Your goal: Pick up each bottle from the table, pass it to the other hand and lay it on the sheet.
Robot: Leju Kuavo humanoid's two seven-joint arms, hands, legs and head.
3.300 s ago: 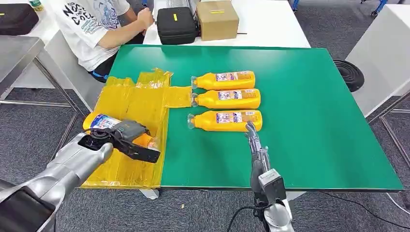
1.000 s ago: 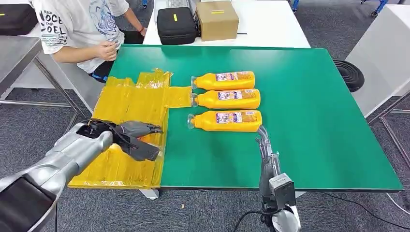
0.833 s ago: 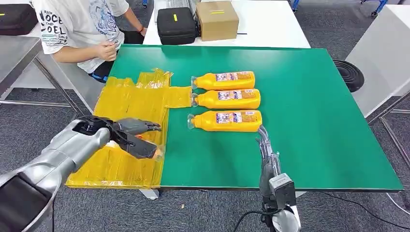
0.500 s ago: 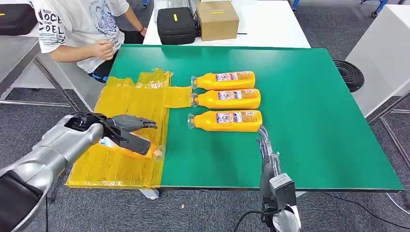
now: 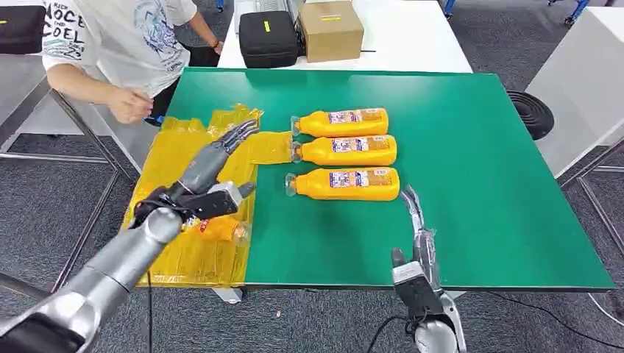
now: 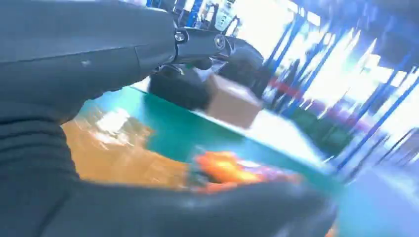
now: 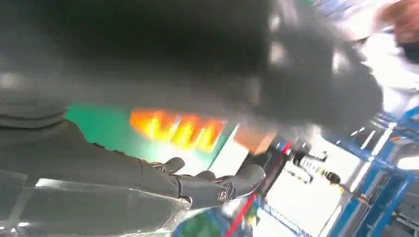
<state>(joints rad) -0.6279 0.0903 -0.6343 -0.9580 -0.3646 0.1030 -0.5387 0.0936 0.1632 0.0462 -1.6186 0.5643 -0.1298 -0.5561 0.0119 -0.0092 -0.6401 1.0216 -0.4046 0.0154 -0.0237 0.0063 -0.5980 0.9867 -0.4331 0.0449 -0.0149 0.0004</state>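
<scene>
The right hand (image 5: 413,213), fingers straight and holding nothing, should close around the middle of the nearest orange bottle (image 5: 343,184), while the empty left hand (image 5: 213,173) hovers above the bottle (image 5: 218,228) lying at the near edge of the yellow sheet (image 5: 176,154).

Black case (image 5: 269,37) and cardboard box (image 5: 330,29) side by side on white table (image 5: 412,40) beyond green worktop (image 5: 471,162). Person in white printed shirt (image 5: 118,44) at far left corner. Black round object (image 5: 531,112) on grey carpet at right.
</scene>
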